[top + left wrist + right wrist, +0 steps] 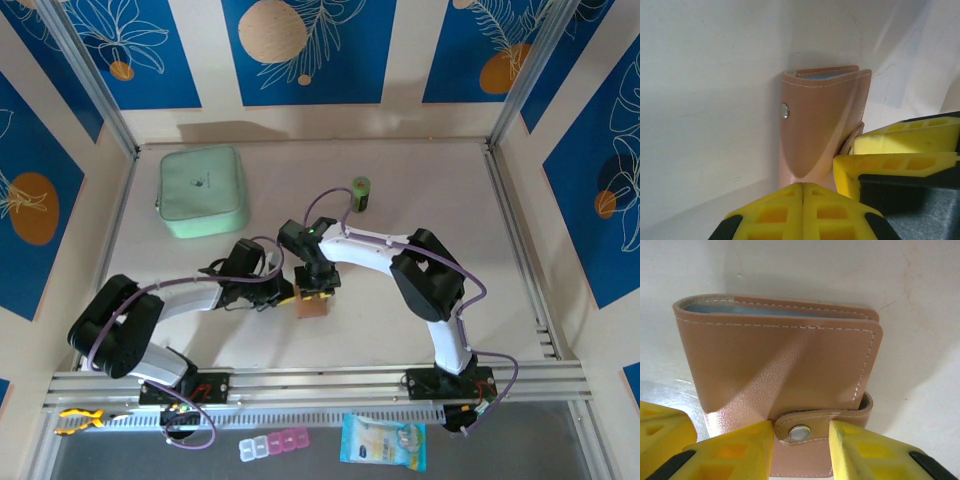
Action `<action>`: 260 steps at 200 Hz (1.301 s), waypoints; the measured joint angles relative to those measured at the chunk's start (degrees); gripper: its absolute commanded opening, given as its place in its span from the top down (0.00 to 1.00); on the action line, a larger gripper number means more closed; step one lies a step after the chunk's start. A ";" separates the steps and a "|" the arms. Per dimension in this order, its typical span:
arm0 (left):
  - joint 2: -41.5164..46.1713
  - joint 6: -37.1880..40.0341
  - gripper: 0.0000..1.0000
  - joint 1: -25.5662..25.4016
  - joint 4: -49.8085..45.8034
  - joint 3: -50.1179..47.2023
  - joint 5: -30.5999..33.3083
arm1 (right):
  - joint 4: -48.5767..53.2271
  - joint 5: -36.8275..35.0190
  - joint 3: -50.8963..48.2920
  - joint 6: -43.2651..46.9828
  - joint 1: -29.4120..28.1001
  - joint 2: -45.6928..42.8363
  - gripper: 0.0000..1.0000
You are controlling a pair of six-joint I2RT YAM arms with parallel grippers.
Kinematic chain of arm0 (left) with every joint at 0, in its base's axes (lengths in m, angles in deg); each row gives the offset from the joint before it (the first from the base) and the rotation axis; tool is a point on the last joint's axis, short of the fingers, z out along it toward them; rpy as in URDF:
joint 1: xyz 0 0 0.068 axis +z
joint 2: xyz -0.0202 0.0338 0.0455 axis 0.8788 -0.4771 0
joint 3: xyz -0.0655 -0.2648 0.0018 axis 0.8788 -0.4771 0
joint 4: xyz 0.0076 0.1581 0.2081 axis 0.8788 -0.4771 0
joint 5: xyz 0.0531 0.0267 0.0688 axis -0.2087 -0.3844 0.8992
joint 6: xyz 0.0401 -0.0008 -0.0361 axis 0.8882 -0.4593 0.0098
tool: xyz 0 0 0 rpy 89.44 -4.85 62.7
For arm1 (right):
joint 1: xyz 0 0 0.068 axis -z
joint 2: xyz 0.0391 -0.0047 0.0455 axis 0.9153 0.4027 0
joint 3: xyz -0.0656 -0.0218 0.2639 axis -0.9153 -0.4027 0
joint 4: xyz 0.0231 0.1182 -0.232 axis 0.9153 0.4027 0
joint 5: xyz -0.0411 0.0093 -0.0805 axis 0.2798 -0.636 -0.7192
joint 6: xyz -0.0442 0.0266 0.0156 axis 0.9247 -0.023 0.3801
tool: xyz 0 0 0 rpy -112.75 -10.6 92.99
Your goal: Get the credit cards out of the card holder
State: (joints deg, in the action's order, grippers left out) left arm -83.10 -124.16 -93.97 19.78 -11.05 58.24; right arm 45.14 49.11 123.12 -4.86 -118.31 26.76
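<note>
My left pincer [802, 194] is clenched tight, and the smooth, tan, leathery card holder [815, 125] stands just past its tips. My right pincer [801, 427] sits with a finger on each side of the holder's round-snap strap [856, 412] (squeezing or not, I cannot tell).

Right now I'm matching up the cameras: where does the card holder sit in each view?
Top external: card holder slightly below the picture's centre.
Left wrist: card holder at centre, narrow.
Right wrist: card holder across the centre, broad face.
Shared landmark: white stitching along its top edge, both wrist views.
</note>
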 measured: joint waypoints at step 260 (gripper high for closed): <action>-2.62 -1.88 1.00 -1.79 1.05 -0.11 -0.55 | -3.96 -0.02 -5.51 -0.28 1.95 -5.03 0.78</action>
State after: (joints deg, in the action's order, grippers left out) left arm -85.72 -126.04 -95.76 20.83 -11.16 57.69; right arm 41.19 49.09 117.61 -5.14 -116.36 21.74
